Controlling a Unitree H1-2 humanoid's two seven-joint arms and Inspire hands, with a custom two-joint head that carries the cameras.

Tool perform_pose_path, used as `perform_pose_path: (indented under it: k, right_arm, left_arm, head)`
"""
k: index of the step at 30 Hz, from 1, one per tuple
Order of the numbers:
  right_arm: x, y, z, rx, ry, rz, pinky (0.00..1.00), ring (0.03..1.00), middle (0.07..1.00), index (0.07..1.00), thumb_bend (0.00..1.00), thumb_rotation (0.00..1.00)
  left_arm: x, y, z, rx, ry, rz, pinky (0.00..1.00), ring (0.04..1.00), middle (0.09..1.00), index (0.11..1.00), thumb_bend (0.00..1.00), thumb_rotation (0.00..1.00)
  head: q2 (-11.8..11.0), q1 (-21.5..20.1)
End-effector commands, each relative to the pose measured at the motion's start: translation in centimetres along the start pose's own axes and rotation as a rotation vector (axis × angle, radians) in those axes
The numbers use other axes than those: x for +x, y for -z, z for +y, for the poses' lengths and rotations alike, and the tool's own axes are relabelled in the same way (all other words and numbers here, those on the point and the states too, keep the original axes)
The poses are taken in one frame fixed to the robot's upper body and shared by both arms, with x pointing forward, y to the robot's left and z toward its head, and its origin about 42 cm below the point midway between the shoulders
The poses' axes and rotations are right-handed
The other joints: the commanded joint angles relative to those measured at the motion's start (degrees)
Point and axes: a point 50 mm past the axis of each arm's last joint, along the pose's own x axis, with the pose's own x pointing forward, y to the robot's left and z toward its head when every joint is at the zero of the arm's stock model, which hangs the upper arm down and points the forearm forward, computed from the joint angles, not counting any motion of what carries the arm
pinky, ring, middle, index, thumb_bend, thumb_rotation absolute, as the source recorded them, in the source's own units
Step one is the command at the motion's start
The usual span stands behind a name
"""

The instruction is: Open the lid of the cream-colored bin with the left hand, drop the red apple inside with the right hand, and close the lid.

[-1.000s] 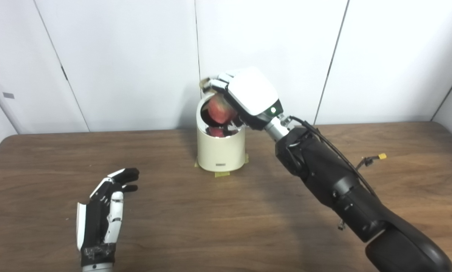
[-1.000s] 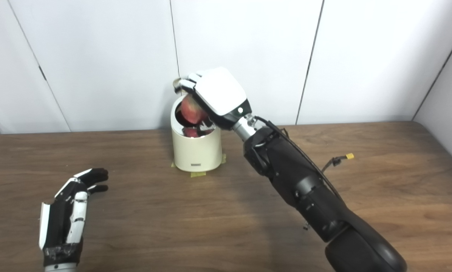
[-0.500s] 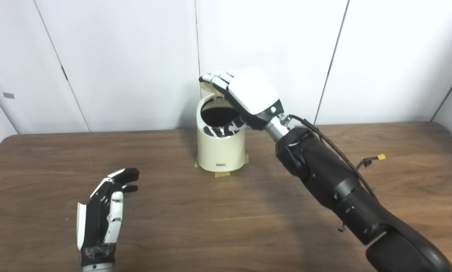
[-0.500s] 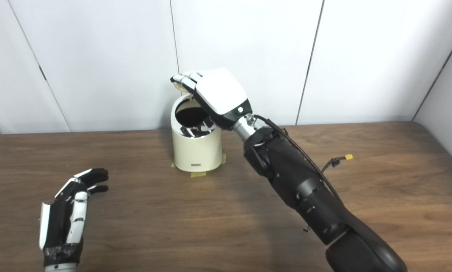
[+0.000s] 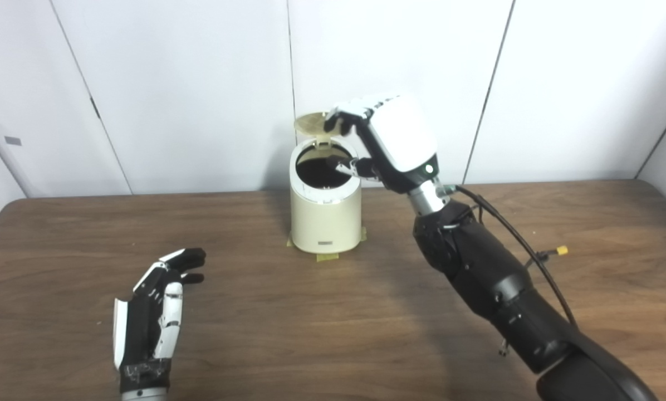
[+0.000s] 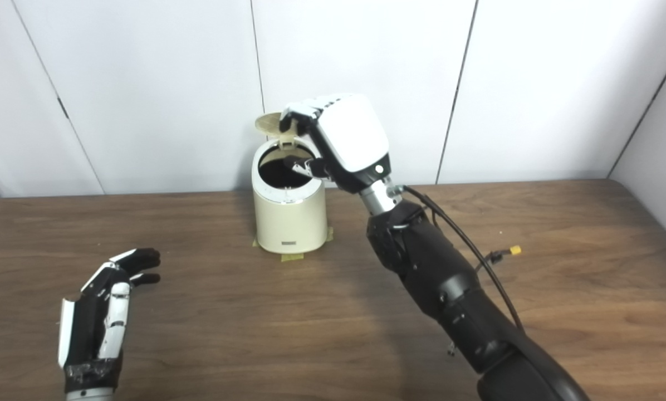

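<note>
- The cream-colored bin (image 5: 326, 214) stands at 12 o'clock on the table (image 5: 333, 312), near the far edge, on bits of tape (image 5: 327, 257); its lid (image 5: 313, 123) is tipped up behind the mouth.
- A second ago I saw the red apple in my right hand (image 5: 391, 139) over the opening; now that hand holds nothing, fingers spread, and it has risen and swung toward 1 o'clock of the bin.
- Its fingertips (image 5: 337, 115) now sit at the raised lid's edge; I cannot tell whether they touch it.
- The bin's inside reads as a dark hole, so I cannot make out the apple in there.
- My left hand (image 5: 150, 317) has not moved: open, fingers loosely apart, at 8 o'clock above the table, well apart from the bin.
- Both arms are cut off by the bottom edge.
</note>
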Motion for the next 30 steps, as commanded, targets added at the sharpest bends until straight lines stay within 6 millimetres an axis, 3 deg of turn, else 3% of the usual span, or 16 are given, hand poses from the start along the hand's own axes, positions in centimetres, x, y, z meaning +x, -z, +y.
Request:
perform_pose_path:
  k: [1,3,6,7,8,9,11,15,20,25,30]
  right_arm:
    - [1.5,-0.5,-1.9,0.055,0.121,-0.012,0.35,0.400,0.451,0.477,0.51,0.14]
    - [0.0,-0.9,-2.8,0.100,0.138,0.029,0.48,0.596,0.635,0.486,0.51,0.14]
    - [-2.8,-1.3,-3.9,0.203,0.104,0.115,0.61,0.766,0.814,0.495,0.50,0.15]
    - [-4.1,-1.3,-4.2,0.275,0.081,0.157,0.71,0.849,0.891,0.726,0.49,0.34]
    - [-5.8,-1.2,-4.4,0.347,0.049,0.209,0.79,0.903,0.939,0.857,0.53,0.51]
    - [-7.3,-1.1,-4.5,0.421,0.024,0.258,0.84,0.934,0.969,0.931,0.59,0.63]
    - [-10.0,-1.1,-4.9,0.555,-0.014,0.346,0.92,0.975,0.994,0.983,0.68,0.74]
    - [-13.8,-1.0,-6.1,0.709,-0.052,0.417,0.92,0.976,0.994,0.992,0.69,0.81]
    - [-18.3,-1.5,-7.6,0.870,-0.066,0.508,0.96,1.000,1.000,1.000,0.70,0.88]
    - [-20.8,-2.5,-8.8,0.862,-0.055,0.569,0.94,0.987,1.000,0.976,0.48,0.89]
    - [-21.8,-2.6,-9.1,0.782,-0.040,0.662,0.87,0.932,0.945,0.915,0.27,0.92]
  left_arm:
    - [-2.1,0.4,-1.0,-0.013,-0.004,0.032,0.64,0.722,0.712,0.679,0.12,0.73]
    - [-2.0,0.4,-1.0,-0.011,-0.003,0.030,0.63,0.722,0.713,0.680,0.11,0.74]
    - [-2.0,0.5,-1.0,-0.013,-0.004,0.025,0.63,0.721,0.711,0.677,0.11,0.74]
    - [-1.9,0.5,-0.9,-0.014,-0.003,0.027,0.63,0.721,0.711,0.677,0.11,0.74]
    - [-1.9,0.5,-0.9,-0.014,-0.003,0.028,0.64,0.723,0.713,0.678,0.11,0.74]
    - [-1.9,0.5,-0.9,-0.011,-0.001,0.029,0.64,0.724,0.715,0.678,0.11,0.75]
    - [-1.9,0.5,-0.9,-0.010,0.000,0.031,0.64,0.726,0.717,0.679,0.11,0.75]
    - [-1.9,0.5,-1.0,-0.024,-0.002,0.030,0.65,0.730,0.720,0.682,0.11,0.75]
    - [-1.9,0.4,-1.0,-0.027,0.002,0.034,0.69,0.794,0.791,0.735,0.12,0.75]
    - [-2.0,0.4,-0.9,-0.033,-0.001,0.035,0.71,0.812,0.806,0.755,0.13,0.77]
    - [-2.0,0.4,-0.6,-0.037,-0.001,0.038,0.75,0.843,0.843,0.792,0.12,0.77]
  head:
    - [-0.06,0.02]
    - [0.03,0.06]
    - [-0.07,-0.15]
    - [-0.05,-0.18]
    - [-0.07,-0.18]
    - [-0.09,-0.12]
    - [-0.11,-0.04]
    - [-0.29,0.08]
    - [-0.29,-0.06]
    - [-1.03,0.17]
    - [-1.05,0.28]
